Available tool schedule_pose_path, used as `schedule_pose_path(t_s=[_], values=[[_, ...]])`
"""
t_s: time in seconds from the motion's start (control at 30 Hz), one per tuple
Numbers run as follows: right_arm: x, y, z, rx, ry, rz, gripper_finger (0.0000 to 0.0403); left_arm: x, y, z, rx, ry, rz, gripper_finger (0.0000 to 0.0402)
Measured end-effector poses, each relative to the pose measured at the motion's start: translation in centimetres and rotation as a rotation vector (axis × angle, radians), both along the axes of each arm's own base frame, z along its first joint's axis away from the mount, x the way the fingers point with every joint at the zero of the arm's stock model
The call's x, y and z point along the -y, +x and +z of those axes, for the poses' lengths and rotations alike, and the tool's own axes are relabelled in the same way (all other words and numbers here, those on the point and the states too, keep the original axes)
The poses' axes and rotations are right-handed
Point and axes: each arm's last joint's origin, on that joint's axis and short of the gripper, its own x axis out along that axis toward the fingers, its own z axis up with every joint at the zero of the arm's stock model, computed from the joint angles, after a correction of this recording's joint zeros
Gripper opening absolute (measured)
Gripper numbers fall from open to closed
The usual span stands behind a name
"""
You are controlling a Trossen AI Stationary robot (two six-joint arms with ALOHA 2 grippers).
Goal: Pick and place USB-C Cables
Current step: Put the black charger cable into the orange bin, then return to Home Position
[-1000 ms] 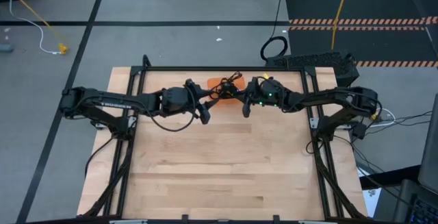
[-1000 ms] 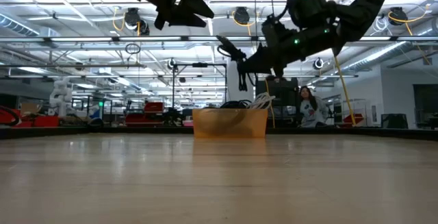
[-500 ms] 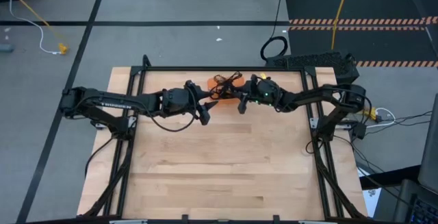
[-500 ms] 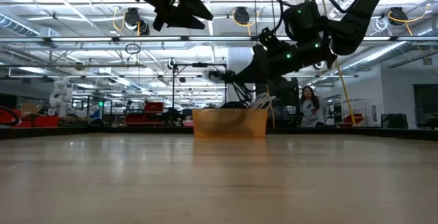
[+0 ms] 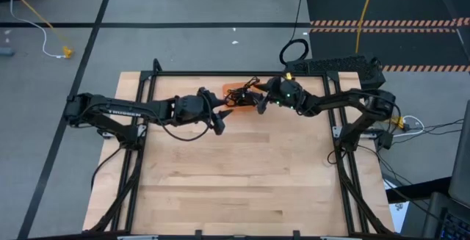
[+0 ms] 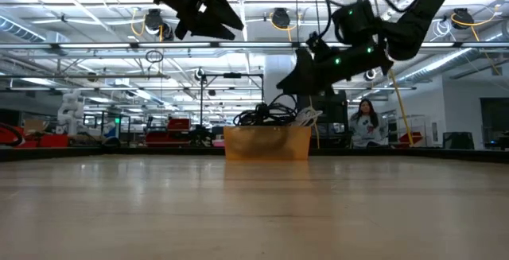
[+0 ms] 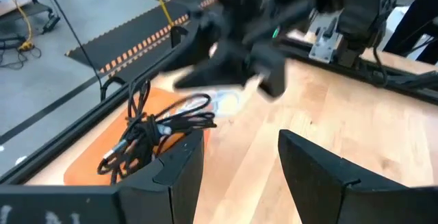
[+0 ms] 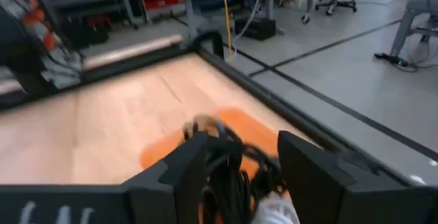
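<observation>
Over the table's point(image 5: 235, 181) far edge: right gripper point(image 5: 258, 100) angled down at the orange bin point(image 5: 233, 89), fingers spread w/ black strands between them, just opened to let the black cable go. USB-C Cables point(image 7: 161, 125) heaped in that bin, black bundles tangled, white one point(image 7: 222, 103) alongside; grip now released. Left gripper point(image 5: 219, 122) parked just beside the bin, fingers apart, empty, prob. clear of the other arm's reach. Vs. half a sec ago: right gripper gone from closed on the cables to open; tangle now showing higher above bin's rim in low view.
</observation>
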Motion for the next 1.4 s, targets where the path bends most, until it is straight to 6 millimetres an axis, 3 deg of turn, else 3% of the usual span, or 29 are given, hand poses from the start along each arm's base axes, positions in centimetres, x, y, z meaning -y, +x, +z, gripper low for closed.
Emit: schedule_pose_path(t_s=[0.27,0.6,0.87,1.1,1.4], values=[[-1.1,-1.5,3.4,0.055,0.03,0.099,0.0178,0.1,-1.3,0.0,-0.087,-0.009,0.002,0.0191],[-2.4,-4.1,5.5,-0.029,0.036,0.106,0.0178,0.3,-5.7,2.9,-0.082,0.001,0.032,0.0191],[-3.8,-7.1,4.2,-0.02,0.022,0.099,0.0178,1.2,-8.6,3.7,-0.116,-0.019,0.088,0.0191],[-5.2,-9.9,2.0,0.102,0.054,0.083,0.0178,2.2,-9.4,3.6,-0.115,-0.008,0.137,0.0191],[-6.6,-12.9,-1.3,0.217,0.109,0.071,0.0177,3.2,-10.5,0.1,-0.119,-0.072,0.217,0.0191]])
